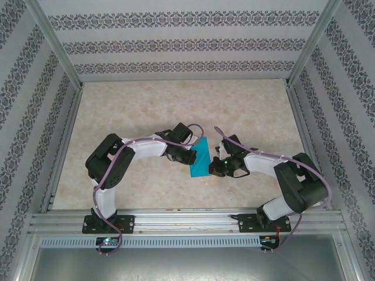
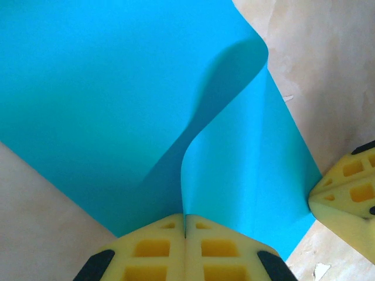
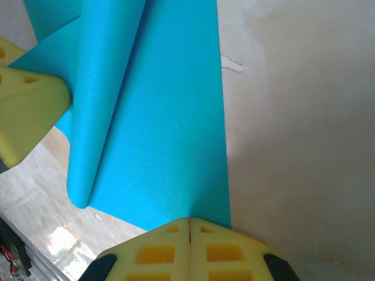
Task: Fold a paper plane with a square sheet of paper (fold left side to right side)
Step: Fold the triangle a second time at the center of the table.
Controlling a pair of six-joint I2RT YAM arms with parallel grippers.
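Curling in both wrist views, the sheet [image 2: 117,88] looks flat overhead.

Walls [image 1: 176,44] in striped, patterned wallpaper enclosing three sides; pale marbled surface [image 1: 146,105] lying evenly lit; aluminium rails [image 1: 187,221] running along near edge, posts [image 1: 53,41] rising at corners.

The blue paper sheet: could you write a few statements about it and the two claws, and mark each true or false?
1. The sheet sits between the left claw and the right claw. True.
2. The left claw is shut on an edge of the sheet. True.
3. The right claw stands open, clear of the paper. False: it is shut on the sheet's edge.
4. The sheet lies fully flat. False: one part curves up off the table.
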